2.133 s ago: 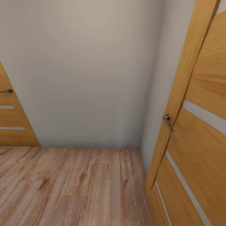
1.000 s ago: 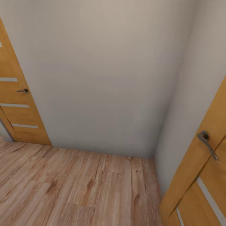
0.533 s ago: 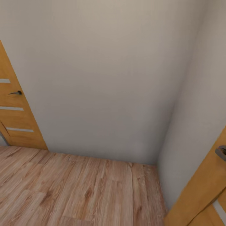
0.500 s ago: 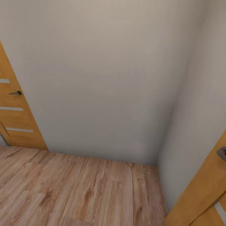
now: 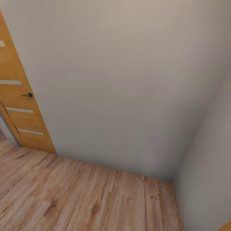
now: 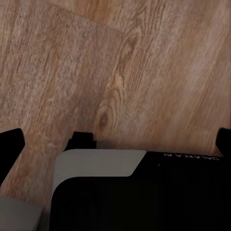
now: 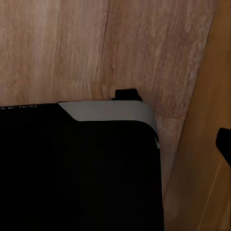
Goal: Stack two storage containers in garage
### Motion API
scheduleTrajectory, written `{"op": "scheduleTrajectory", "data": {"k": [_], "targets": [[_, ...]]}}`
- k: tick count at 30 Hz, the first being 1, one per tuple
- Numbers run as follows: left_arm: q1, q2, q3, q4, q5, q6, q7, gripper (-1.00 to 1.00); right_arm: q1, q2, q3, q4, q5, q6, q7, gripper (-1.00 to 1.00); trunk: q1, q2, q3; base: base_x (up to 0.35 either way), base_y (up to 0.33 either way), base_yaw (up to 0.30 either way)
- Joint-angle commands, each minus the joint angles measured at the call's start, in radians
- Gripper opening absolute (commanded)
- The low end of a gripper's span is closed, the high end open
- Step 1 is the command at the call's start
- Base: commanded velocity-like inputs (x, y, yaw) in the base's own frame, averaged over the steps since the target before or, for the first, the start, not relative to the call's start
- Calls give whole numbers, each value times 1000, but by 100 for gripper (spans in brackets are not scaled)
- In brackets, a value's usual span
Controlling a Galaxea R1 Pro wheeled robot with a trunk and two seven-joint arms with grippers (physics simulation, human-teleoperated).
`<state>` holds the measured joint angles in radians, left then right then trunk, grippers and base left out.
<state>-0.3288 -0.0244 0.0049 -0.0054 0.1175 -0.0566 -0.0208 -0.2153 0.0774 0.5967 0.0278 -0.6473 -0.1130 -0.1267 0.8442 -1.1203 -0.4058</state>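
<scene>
ahead, the head view meets a plain pale wall (image 5: 122, 83) joining another wall at a corner, above a light wood-plank floor (image 5: 80, 199). beside the wall's left edge stands a light-wood door (image 5: 19, 115) with a dark lever handle (image 5: 26, 95). both wrist views look down past the robot's black-and-grey body (image 6: 139, 192) at plank floor; whether either gripper is open or holding anything cannot be told.
</scene>
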Motion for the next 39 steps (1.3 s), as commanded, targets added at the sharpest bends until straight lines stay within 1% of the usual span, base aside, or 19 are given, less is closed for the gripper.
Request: {"op": "scheduleTrajectory", "data": {"k": [1,31,39], "targets": [[-1,0,0,2,10,-3,-2,100,-1,1,8,3,-8,-5,-1,100,1,-1,-1,322,0,267],[-1,1,0,2,10,-3,-2,100,-1,2,8,3,-7,2,1,100,1,-1,-1,322,0,269],[-1,2,0,2,10,-4,-2,100,-1,2,9,3,-2,-1,5,100,1,-1,-1,290,0,270]]}}
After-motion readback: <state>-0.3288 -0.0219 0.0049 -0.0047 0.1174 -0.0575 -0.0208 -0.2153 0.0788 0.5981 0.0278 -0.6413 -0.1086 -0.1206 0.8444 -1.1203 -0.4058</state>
